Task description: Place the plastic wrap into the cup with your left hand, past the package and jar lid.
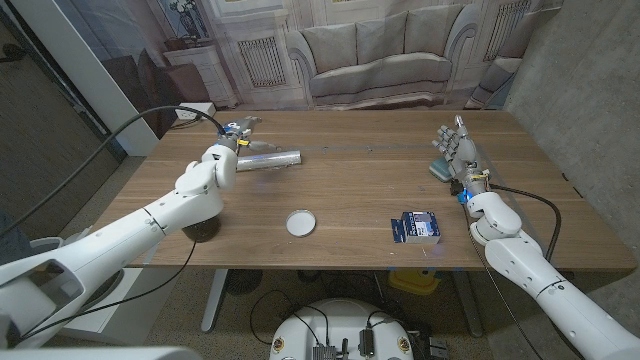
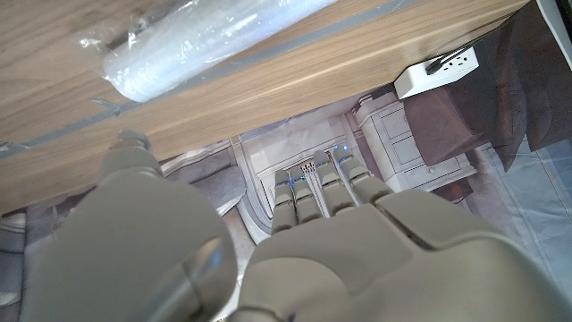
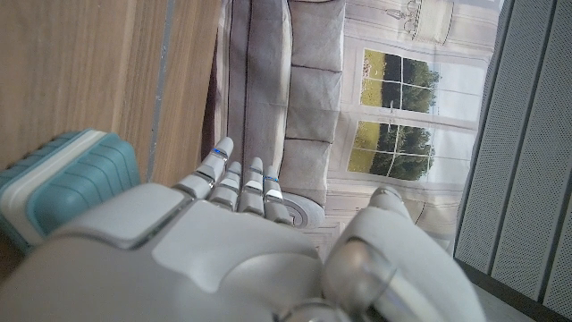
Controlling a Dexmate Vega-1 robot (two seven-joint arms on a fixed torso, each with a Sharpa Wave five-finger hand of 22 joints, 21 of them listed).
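Observation:
The plastic wrap [image 1: 272, 159], a clear shiny roll, lies on the wooden table [image 1: 360, 190] at the back left. My left hand [image 1: 232, 148] hovers at the roll's left end with its fingers straight and nothing in them. In the left wrist view the roll [image 2: 197, 45] lies on the table apart from the hand [image 2: 304, 241]. A dark round thing [image 1: 200, 231], maybe the cup, shows under my left forearm, mostly hidden. The white jar lid [image 1: 300, 222] and the blue and white package [image 1: 415, 228] lie near the front edge. My right hand [image 1: 458, 150] stands at the right, fingers extended.
A teal box [image 1: 440, 168] sits beside my right hand, and also appears in the right wrist view [image 3: 63, 179] next to that hand [image 3: 232, 241]. A white power strip [image 2: 438, 70] lies on the table's far left edge. A black cable runs along my left arm.

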